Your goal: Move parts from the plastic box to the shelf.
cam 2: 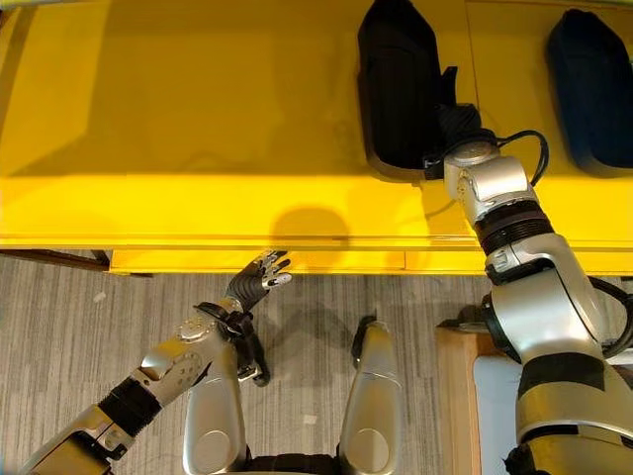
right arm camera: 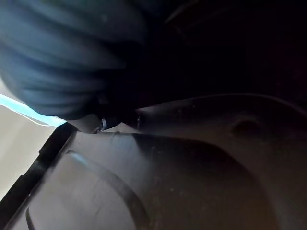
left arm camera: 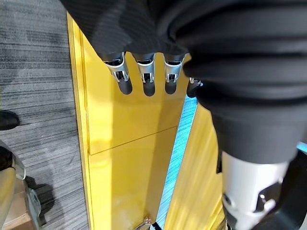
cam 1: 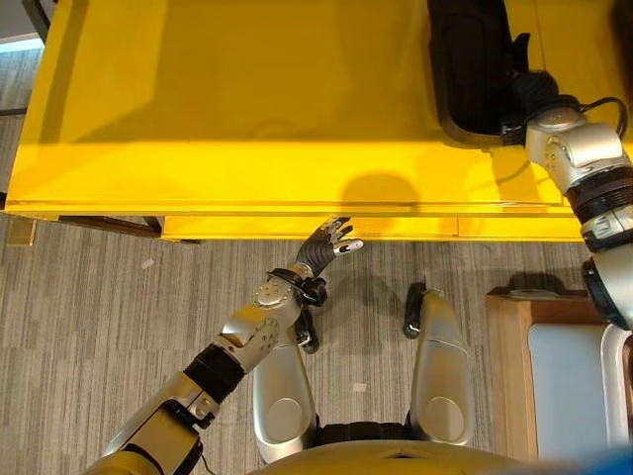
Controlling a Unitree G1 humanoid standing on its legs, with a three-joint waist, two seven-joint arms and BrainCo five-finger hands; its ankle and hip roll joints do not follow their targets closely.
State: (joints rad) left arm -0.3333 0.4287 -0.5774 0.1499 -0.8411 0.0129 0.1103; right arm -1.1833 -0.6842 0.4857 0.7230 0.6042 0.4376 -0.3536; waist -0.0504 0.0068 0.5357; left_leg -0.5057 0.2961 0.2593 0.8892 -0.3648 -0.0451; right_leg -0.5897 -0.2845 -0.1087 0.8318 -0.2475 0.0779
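Black moulded plastic part (cam 2: pixel 398 84) on your yellow shelf (cam 2: pixel 178 129): stiff, probably light, slick. Right hand (cam 2: pixel 453 124) at its near end, fingers unreadable; left hand (cam 2: pixel 259 279) relaxed apart.

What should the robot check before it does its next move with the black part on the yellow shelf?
1. Black part lies on the yellow shelf: ok.
2. Right hand is at the part's near edge: ok.
3. Right hand's grip let go: cannot tell, fingers hidden.
4. Left hand open and holding nothing, by the shelf's front edge: ok.
5. Second dark part lies apart from the first: ok.
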